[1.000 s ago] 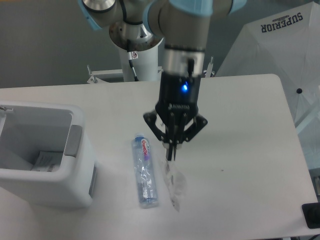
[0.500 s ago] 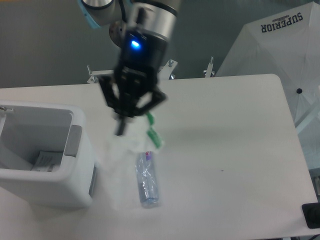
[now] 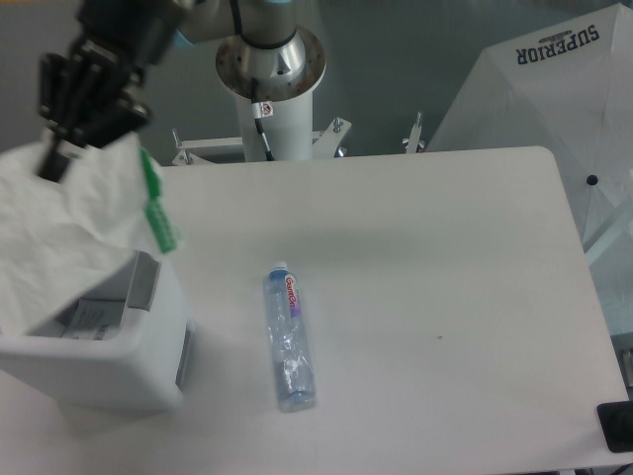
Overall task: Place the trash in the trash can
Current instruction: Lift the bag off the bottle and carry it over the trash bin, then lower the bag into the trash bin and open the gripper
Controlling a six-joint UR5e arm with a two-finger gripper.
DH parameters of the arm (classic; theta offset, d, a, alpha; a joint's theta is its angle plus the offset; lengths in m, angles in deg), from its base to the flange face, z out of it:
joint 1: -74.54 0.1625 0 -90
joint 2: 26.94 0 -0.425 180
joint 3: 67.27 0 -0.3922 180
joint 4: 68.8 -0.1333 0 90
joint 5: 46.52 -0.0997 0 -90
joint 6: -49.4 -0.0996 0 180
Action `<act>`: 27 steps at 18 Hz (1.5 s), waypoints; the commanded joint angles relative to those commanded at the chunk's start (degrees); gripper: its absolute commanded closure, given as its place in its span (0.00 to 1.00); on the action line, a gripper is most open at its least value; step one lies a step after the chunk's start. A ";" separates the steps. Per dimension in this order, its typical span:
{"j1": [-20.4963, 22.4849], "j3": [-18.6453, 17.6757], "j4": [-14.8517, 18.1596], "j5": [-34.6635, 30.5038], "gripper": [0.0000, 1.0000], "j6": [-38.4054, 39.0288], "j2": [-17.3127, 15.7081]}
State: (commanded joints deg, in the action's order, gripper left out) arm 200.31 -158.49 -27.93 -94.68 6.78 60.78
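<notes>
One thin, crinkled white plastic bag with a green edge strip (image 3: 59,233) hangs from the black two-finger gripper (image 3: 54,163), pinched closed on its top, above the one boxy white plastic trash can with rounded corners (image 3: 109,366). One small clear plastic bottle with red-blue label (image 3: 288,336) lies on the smooth white table (image 3: 445,297), apart from the can.

We see a white table (image 3: 445,257) with rounded corners, its far edge running below the robot's white pedestal. At the near left stands the white trash can (image 3: 109,371), boxy with a grey side panel facing right; its bottom rests on the tabletop and it casts a small shadow to its right. Near the middle lies a small clear plastic bottle (image 3: 288,336) on its side, cap toward the far edge, red-blue label just behind the cap. Bottle and can sit near each other, not touching.
</notes>
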 joint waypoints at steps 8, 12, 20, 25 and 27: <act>-4.31 -3.53 -0.18 1.66 1.00 6.05 1.05; -4.31 -3.52 -0.18 2.20 1.00 6.15 3.07; -4.23 -4.31 -0.09 2.02 1.00 6.06 5.45; -2.91 -5.10 0.00 1.67 1.00 6.06 6.15; -2.82 -5.63 0.00 1.58 1.00 5.98 6.24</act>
State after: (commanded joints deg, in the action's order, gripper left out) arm 197.49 -164.12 -27.93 -93.10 12.75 67.02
